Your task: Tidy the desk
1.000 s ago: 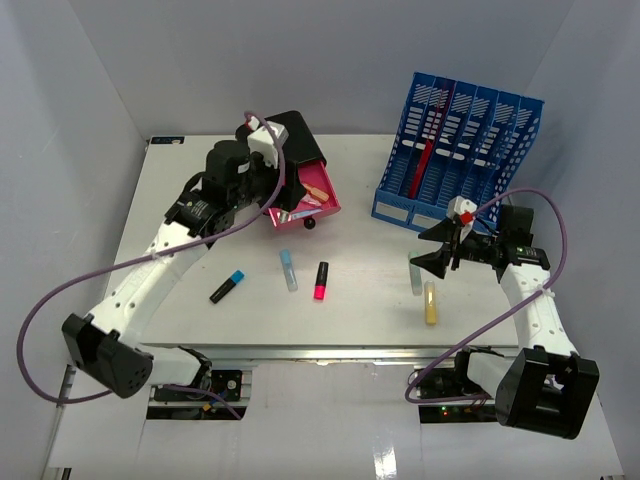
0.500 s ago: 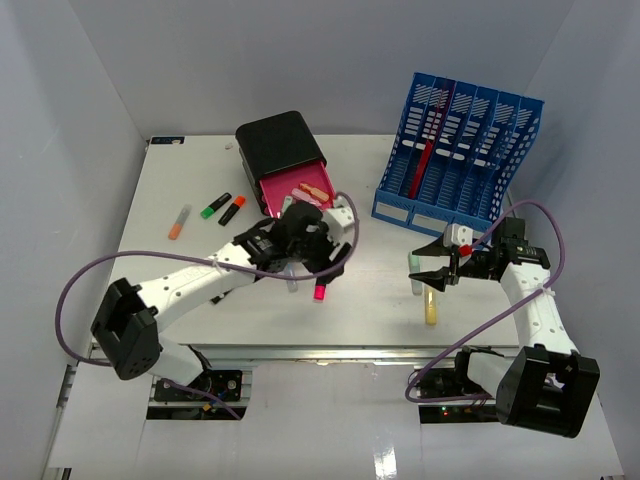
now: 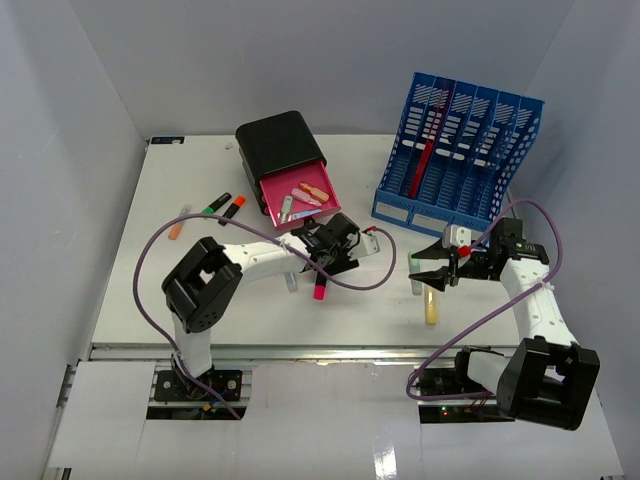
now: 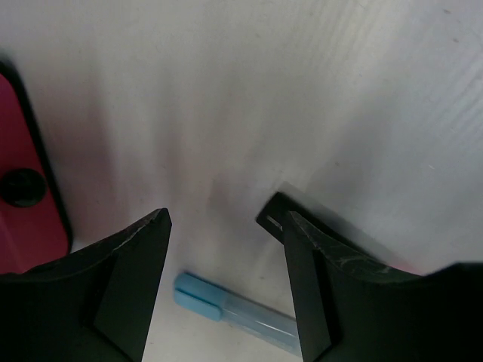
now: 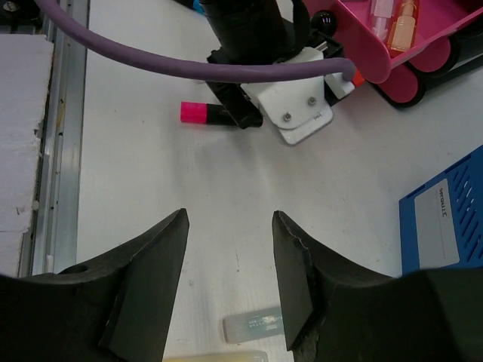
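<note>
One white bench (image 3: pixel 200 300) fills the middle of the top view, with pale grey walls around it and a metal rail along its front edge. At the middle of its back edge we see a black drawer unit (image 3: pixel 278 140) with its pink drawer (image 3: pixel 272 205) pulled open and a few markers lying inside. A blue file rack (image 3: pixel 455 150) stands at the back right corner. Toward the left edge a green highlighter (image 3: pixel 214 205) and an orange highlighter (image 3: pixel 232 209) lie side by side. Near the bench's middle the left jaws stand apart over the surface, gripping nothing; a blue-capped pen (image 4: pixel 226 309) lies low between them in the wrist view, and a pink highlighter (image 3: pixel 320 290) is just beside. Toward the right edge the right jaws are also parted and empty, above a pale marker (image 5: pixel 253 326) that lies just beside a yellow marker (image 3: pixel 431 310).
</note>
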Robot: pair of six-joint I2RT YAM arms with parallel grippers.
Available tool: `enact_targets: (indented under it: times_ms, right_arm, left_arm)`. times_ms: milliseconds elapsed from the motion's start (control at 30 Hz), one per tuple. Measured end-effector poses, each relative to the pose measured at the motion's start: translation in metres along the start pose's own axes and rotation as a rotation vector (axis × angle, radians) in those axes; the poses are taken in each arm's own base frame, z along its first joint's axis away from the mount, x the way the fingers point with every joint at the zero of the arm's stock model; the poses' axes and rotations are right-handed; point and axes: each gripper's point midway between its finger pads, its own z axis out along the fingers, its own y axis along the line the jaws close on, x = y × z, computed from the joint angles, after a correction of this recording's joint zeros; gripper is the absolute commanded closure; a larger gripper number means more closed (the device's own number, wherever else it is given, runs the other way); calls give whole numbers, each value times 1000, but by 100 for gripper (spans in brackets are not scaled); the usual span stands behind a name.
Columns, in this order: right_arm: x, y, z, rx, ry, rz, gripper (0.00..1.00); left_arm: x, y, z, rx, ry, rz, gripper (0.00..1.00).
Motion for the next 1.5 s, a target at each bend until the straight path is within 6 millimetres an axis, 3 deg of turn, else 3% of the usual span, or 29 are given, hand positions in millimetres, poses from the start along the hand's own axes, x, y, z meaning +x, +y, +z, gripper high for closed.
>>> enact_targets:
  times_ms: [167,600,867,1233,1367,1500]
  right_arm:
    - [-1,0,0,-1,0,-1,45]
    - [-1,0,0,-1,0,1,46]
    - [-1,0,0,-1,-3,3,46]
    - [23,-12,-6,25,5,84,46]
    - [34,-15,-12,47,9,134,45]
    - [38,-17,-17,70,9,149,45]
  left_arm:
    - [-9,30,6,-82,8,39,28]
    - [2,58,3,-179,53,56,26]
    - [-1,88,-5,-264,44,-18,23]
    - [-15,114,-26,-350,-47,-159,16]
    - [-7,133,-27,-367,-66,-206,14]
    - [15,158,-26,-393,-50,-269,12]
